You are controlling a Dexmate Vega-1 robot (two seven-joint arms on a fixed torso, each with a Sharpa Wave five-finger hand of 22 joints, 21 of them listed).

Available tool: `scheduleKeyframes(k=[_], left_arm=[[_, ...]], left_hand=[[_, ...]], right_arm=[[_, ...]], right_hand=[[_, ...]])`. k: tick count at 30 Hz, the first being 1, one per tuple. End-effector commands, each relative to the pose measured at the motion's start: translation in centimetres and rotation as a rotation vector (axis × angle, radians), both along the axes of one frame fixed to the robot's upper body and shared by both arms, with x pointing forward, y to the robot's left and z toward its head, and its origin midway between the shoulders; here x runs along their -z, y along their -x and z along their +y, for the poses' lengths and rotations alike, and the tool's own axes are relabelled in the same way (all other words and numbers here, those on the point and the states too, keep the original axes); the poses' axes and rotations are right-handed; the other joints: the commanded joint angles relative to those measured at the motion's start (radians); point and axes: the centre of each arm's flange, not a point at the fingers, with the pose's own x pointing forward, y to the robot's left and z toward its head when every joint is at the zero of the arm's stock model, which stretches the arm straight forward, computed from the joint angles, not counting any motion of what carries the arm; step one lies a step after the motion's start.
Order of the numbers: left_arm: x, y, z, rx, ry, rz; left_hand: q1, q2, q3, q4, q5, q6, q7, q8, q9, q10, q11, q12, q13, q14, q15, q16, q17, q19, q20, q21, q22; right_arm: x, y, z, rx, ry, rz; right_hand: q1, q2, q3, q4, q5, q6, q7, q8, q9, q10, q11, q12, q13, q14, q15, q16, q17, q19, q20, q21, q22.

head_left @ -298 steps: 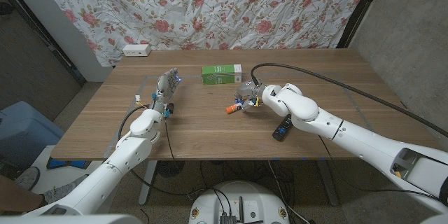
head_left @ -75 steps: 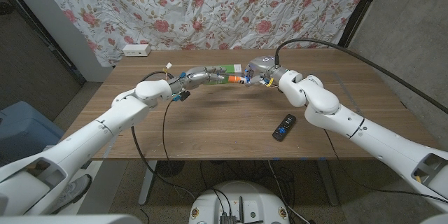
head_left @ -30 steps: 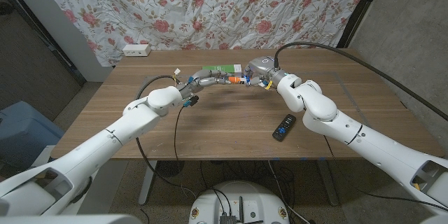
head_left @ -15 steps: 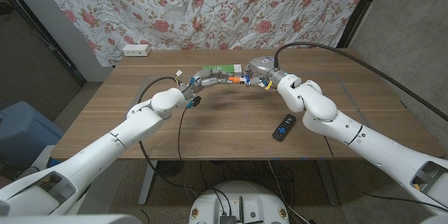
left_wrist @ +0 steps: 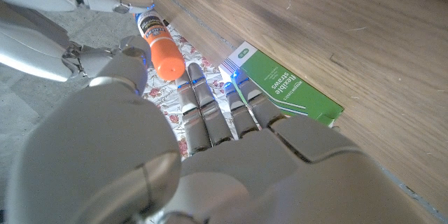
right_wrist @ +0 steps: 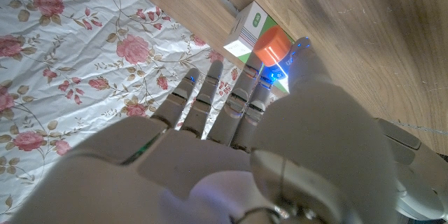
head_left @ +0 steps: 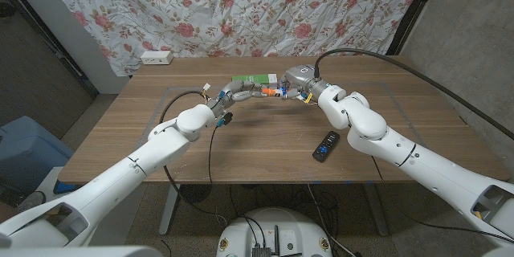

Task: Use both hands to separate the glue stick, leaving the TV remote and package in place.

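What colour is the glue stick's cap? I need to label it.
Orange; the glue stick's cap shows best in the left wrist view.

A wooden table (head_left: 241, 140) carries the things. A green package (head_left: 245, 81) lies on it toward twelve o'clock, near the far edge. A black TV remote (head_left: 325, 145) lies on the wood toward four o'clock, well apart from the package, its length angled toward the near left corner

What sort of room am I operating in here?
Probably a makeshift lab or test room: a floral sheet hung as a backdrop, a plain wooden table, a white power strip at its far edge, bare grey walls.
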Motion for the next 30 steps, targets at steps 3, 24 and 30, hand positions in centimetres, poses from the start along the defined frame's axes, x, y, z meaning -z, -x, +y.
scheduleKeyframes(k=[3,24,30], left_arm=[[0.29,0.34,0.10,-0.043,0.051,-0.025],[0.08,0.17,-0.19,-0.034,0.056,-0.029],[0.20,0.12,-0.17,-0.047,0.051,-0.020]], left_hand=[[0.015,0.002,-0.007,0.001,0.005,0.015,-0.005,-0.011,0.001,0.027,0.004,0.000,0.000,0.022,-0.060,0.004,0.002,0.021,0.009,0.001,0.003],[0.043,0.020,-0.015,0.001,0.005,0.066,-0.003,-0.021,0.003,0.074,-0.028,-0.015,0.000,0.057,-0.059,0.000,0.001,0.030,0.004,-0.003,0.004],[0.046,0.024,-0.019,0.002,0.005,0.094,-0.002,-0.019,0.004,0.090,-0.031,-0.015,0.001,0.064,-0.058,-0.001,0.001,0.030,0.003,-0.004,0.004]], right_arm=[[-0.11,-0.15,0.04,-0.001,0.010,0.003],[-0.14,-0.43,0.26,0.003,0.014,0.006],[-0.12,-0.48,0.27,0.001,0.012,0.007]], right_hand=[[0.017,0.018,0.001,0.003,0.005,0.067,-0.055,0.003,0.003,0.003,0.004,0.009,0.003,-0.002,-0.118,0.007,0.000,-0.003,0.000,-0.002,0.002],[0.017,0.019,-0.003,0.004,0.004,0.071,-0.055,0.002,0.004,0.001,0.004,0.008,0.003,-0.004,-0.116,0.007,-0.001,-0.005,0.001,-0.002,0.002],[0.017,0.020,-0.004,0.005,0.005,0.072,-0.055,0.001,0.004,0.002,0.004,0.009,0.004,-0.004,-0.115,0.008,-0.001,-0.005,0.001,-0.002,0.002]])
